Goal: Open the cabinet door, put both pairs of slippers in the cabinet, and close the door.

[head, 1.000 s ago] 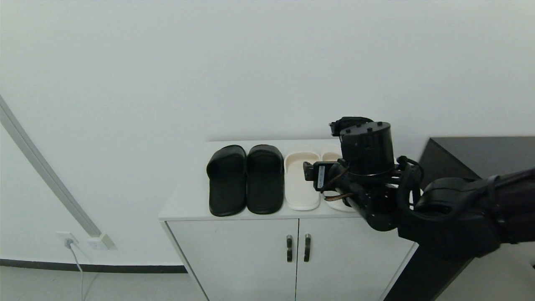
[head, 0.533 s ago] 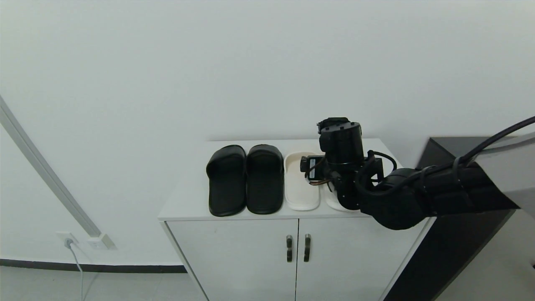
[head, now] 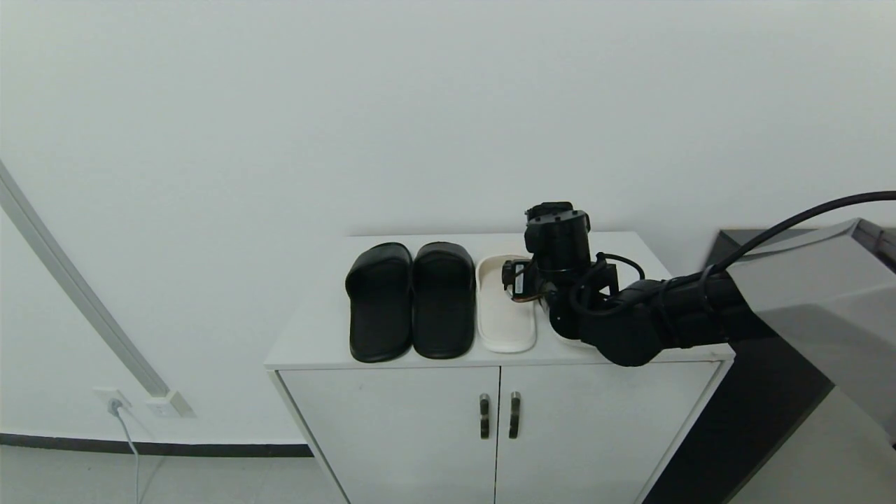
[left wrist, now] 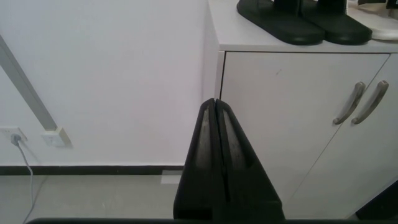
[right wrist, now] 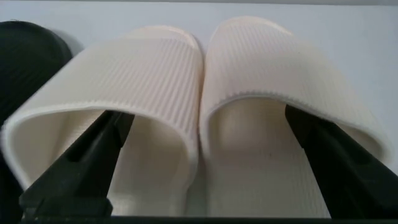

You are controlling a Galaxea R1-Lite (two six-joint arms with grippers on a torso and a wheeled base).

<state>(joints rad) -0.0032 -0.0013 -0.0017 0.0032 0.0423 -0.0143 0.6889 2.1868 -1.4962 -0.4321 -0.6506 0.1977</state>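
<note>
The white slippers are set side by side on the right half of the cabinet top, toes toward the wall, with the right one largely covered by the right arm in the head view. In the right wrist view the two ribbed straps are seen touching each other. The right gripper is held just above the cabinet top at the heel end of this pair, and its fingers are spread wide, one tip placed at the strap opening of each slipper; nothing is clamped between them. The black slippers are placed just to the left of the white pair, also side by side and toes toward the wall, with the nearer black one just beside the left white one. Both cabinet doors are shut, and the two handles are seen upright next to each other at the middle seam. The left gripper is held low in front of the cabinet's left front corner, apart from it, with its fingers pressed together and nothing between them. A wall socket with a cable plugged in is seen low on the wall to the left, and a dark piece of furniture stands against the cabinet's right side.
</note>
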